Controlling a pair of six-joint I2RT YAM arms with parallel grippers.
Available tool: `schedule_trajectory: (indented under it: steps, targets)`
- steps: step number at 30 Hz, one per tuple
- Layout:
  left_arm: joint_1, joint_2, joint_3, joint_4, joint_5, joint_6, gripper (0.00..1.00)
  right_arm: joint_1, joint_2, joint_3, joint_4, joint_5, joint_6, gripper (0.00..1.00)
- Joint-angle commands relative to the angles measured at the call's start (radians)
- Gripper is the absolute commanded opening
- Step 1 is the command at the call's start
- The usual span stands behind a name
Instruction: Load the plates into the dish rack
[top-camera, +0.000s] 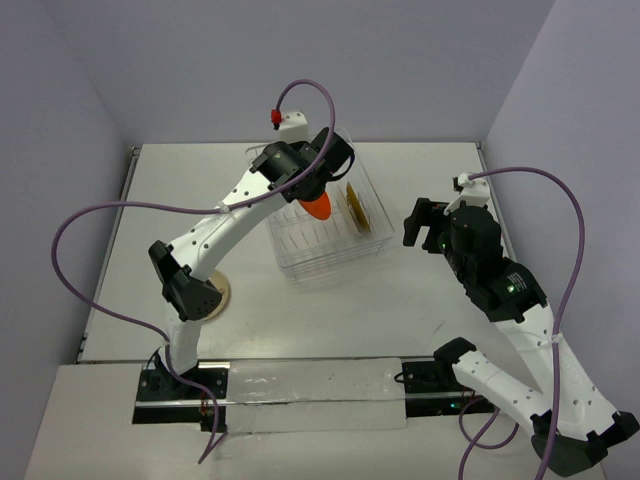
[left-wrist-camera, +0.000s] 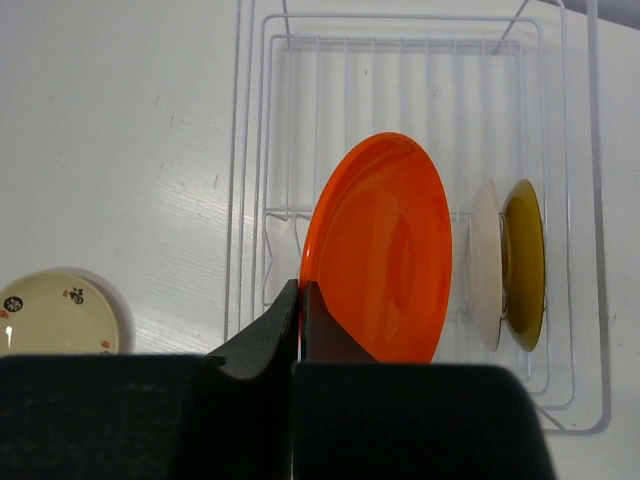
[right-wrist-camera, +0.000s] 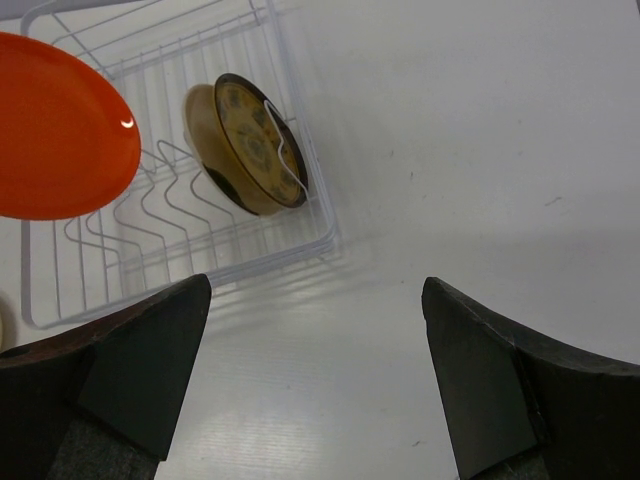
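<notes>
We are noting the plain, glossy orange-red round plate (left-wrist-camera: 385, 250) hanging on edge over the thin white wire dish rack (left-wrist-camera: 243, 200). It is above the open slots, and as far as we are able to judge it is not yet seated. The left fingers (left-wrist-camera: 262, 340) are pinching one spot on its rim, closed down thin on the lip.

We are judging it light, stiff and slick. Whether it is glazed ceramic or hard plastic we cannot tell. A rim pinch is risking a swivel or a slip. Holding it by the lip, on edge, is suiting the narrow slots. If it is ceramic, it is liable to chip against the wire.

Beside it, a cream round plate (left-wrist-camera: 485, 265) and a mustard-yellow plate with a dark patterned centre (left-wrist-camera: 525, 265) are standing upright between prongs, close together. A second cream plate with small dark markings (left-wrist-camera: 60, 315) is lying flat on the pale matte worktop (left-wrist-camera: 120, 130), apart from the rack.

The right fingers (right-wrist-camera: 150, 360) are standing wide, holding nothing, and hovering over bare worktop just beside the rack.
</notes>
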Motion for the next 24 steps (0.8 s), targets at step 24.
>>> schedule_trajectory:
  steps: [24]
  targets:
    - [-0.033,0.187,0.131,-0.016,0.013,-0.002,0.00,-0.024,-0.006,-0.039,0.005,-0.021,-0.022,0.93]
